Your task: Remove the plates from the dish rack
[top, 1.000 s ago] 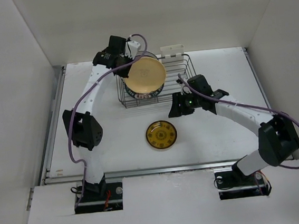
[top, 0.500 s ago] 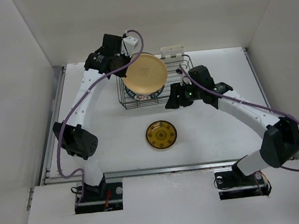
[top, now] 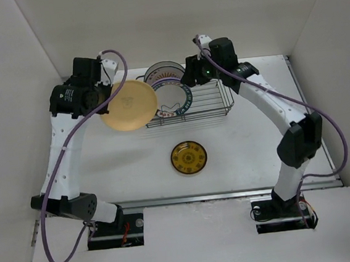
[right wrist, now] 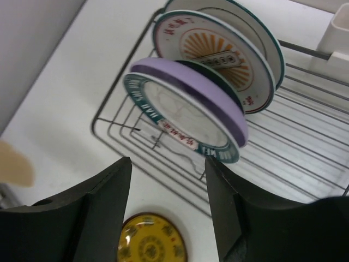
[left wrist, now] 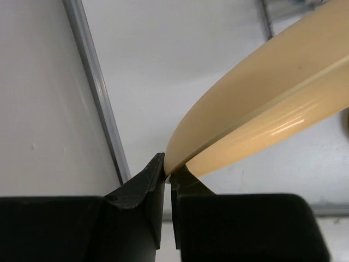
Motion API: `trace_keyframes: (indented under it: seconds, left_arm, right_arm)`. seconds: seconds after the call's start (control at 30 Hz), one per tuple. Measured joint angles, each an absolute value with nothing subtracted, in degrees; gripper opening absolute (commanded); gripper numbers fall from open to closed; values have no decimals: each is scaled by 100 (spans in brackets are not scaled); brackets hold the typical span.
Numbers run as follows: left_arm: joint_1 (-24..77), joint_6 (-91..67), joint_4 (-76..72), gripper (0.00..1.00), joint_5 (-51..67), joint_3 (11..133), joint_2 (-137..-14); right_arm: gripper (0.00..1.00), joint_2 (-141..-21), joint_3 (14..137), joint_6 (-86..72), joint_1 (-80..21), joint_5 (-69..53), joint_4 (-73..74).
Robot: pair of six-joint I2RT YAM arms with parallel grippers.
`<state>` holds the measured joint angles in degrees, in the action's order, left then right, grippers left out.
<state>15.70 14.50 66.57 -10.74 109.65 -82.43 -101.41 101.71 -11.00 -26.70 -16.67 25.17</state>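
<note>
My left gripper (top: 102, 99) (left wrist: 168, 173) is shut on the rim of a pale yellow plate (top: 129, 105) (left wrist: 262, 103), held tilted in the air left of the dish rack (top: 207, 106) (right wrist: 305, 158). Standing on edge in the rack are a white plate with a teal rim (top: 173, 100) (right wrist: 180, 117), a lavender plate (right wrist: 218, 101) right behind it, and two more patterned white plates (top: 162, 70) (right wrist: 218, 54). My right gripper (top: 189, 75) (right wrist: 168, 169) hangs open and empty above the rack's back middle part. A small ochre patterned plate (top: 189, 157) (right wrist: 152, 243) lies flat on the table in front of the rack.
A white plastic cup (right wrist: 338, 27) is clipped to the rack's far rim. White walls close the table in on the left, back and right. A metal rail (left wrist: 98, 93) runs along the table's left edge.
The left arm lifted the pale yellow plate out of the rack and swung it left. The right arm rose from the rack's front right to above its back, jaws opening slightly wider.
</note>
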Motion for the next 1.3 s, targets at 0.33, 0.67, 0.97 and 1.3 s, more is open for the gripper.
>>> trace_keyframes:
  seconds: [0.33, 0.67, 0.97, 1.3]
  left_arm:
    - [762, 2202, 7446, 0, -554, 8324, -8370]
    - [187, 2427, 7148, 0, -292, 7966, -9817]
    - [78, 2475, 6709, 12, -108, 8171, -10978]
    - [-62, 2316, 6602, 75, 119, 9255, -11010]
  right_arm:
    - [43, -11631, 11242, -274, -2652, -1267, 2836]
    - [37, -11760, 11257, 3, -2659, -1378, 2786]
    - [42, -11963, 11255, 82, -2655, -1391, 2788]
    - [12, -12007, 11257, 231, -2657, -1352, 2788]
